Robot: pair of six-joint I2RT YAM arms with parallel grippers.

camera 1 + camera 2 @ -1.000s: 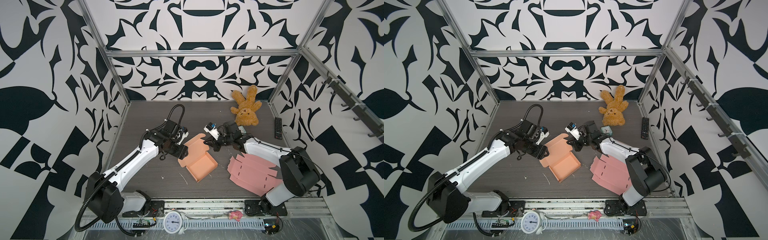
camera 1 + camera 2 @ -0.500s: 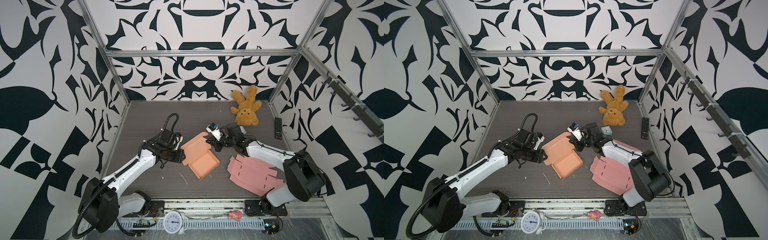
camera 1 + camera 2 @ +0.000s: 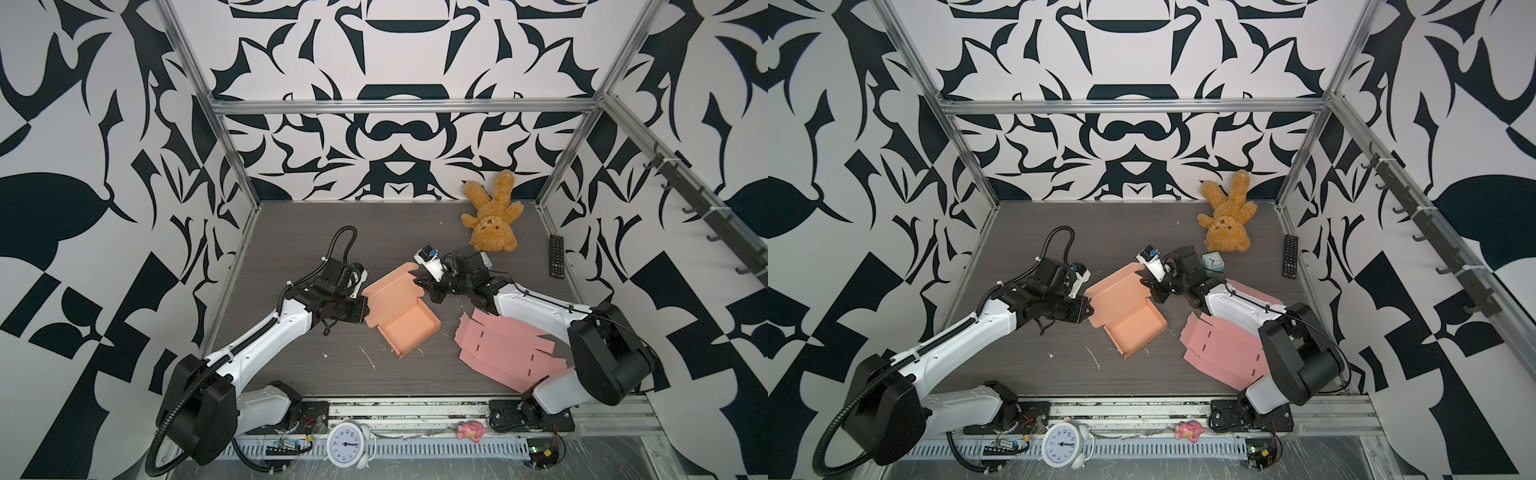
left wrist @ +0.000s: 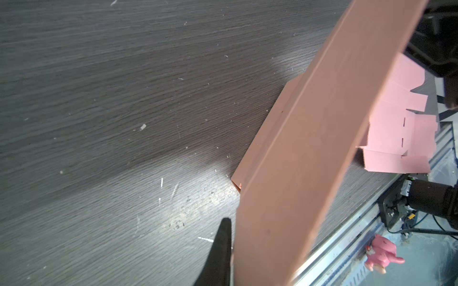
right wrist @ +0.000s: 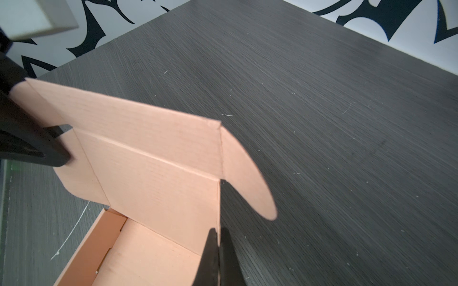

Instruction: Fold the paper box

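- In both top views the paper box (image 3: 409, 332) (image 3: 1133, 328) sits near the middle of the table (image 3: 291, 232) (image 3: 1025, 232).
  - Its tray is formed, with 4 walls standing and the mouth facing up.
  - The tray's long axis runs from 8 o'clock to 2 o'clock, and the open lid leans away toward 11 o'clock.
  - The left gripper (image 3: 365, 309) (image 3: 1087, 309) meets the lid's 9 o'clock end. The right gripper (image 3: 419, 284) (image 3: 1144, 281) meets its 3 o'clock end.
  - A flat pink sheet (image 3: 511, 349) (image 3: 1221, 353) lies unfolded at 4 o'clock of the box.
- In the left wrist view the lid's outer face crosses the picture on a slant, raised off the table.
  - 1 dark finger (image 4: 221, 247) lies against it, and the second is hidden behind the card.
- In the right wrist view the right gripper (image 5: 219, 247) has its fingers pressed together on the lid's edge, beside a rounded ear.
  - Across the lid, the left gripper (image 5: 44, 148) appears to pinch the opposite ear.
- As I judge it, well over half is done. What is left is to bend both ears inward, swing the lid over the tray and tuck its front lip.
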